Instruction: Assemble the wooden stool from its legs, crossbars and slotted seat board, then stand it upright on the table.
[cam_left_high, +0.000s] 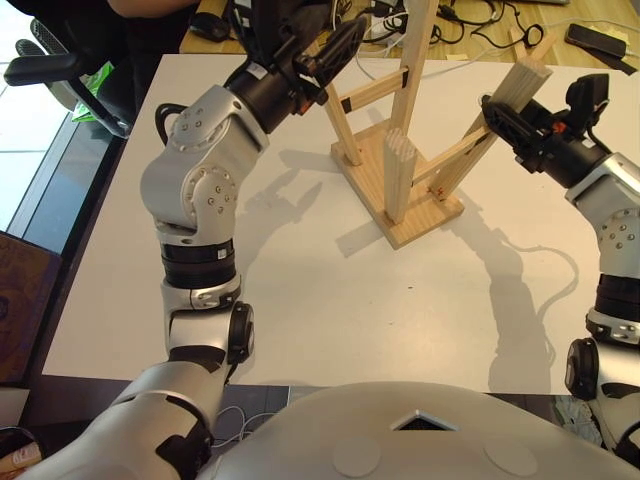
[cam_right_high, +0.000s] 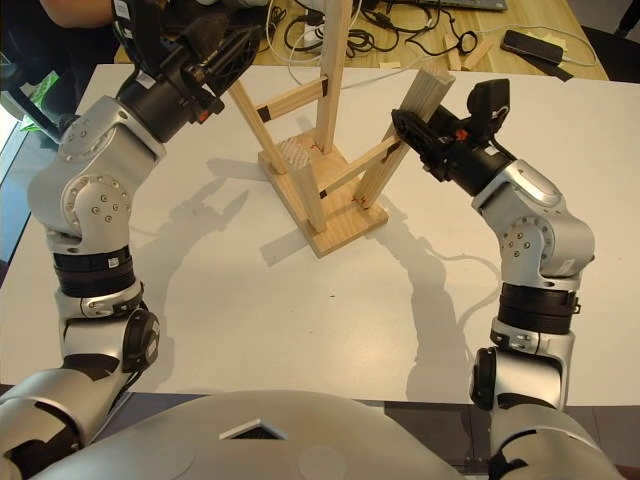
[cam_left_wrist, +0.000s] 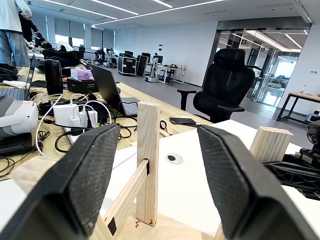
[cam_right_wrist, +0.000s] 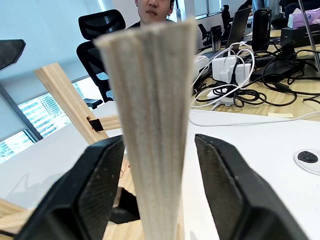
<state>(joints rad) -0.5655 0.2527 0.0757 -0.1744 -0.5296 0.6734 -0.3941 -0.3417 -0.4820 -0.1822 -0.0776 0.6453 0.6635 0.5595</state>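
Here's the white table (cam_right_high: 300, 320), and on it the stool sits upside down: the seat board (cam_right_high: 345, 228) lies flat with all the legs pointing up. At the board's nearest corner stands the near leg (cam_left_high: 400, 170), upright. A crossbar (cam_right_high: 355, 165) runs from it to the right-hand leg (cam_right_high: 420, 100), which splays outward above the board's right edge. The right gripper (cam_right_wrist: 159, 145) is there, clamped on that leg near its upper end with a pad pressed to each side. Over the board's far-left corner the far-left leg (cam_right_high: 250, 115) leans out, and the left gripper (cam_left_wrist: 159, 131) hangs just beside its top, fingers partly open and holding nothing. Beyond the board, past the table's far edge, cables (cam_right_high: 400, 40) sprawl across a wooden desk.
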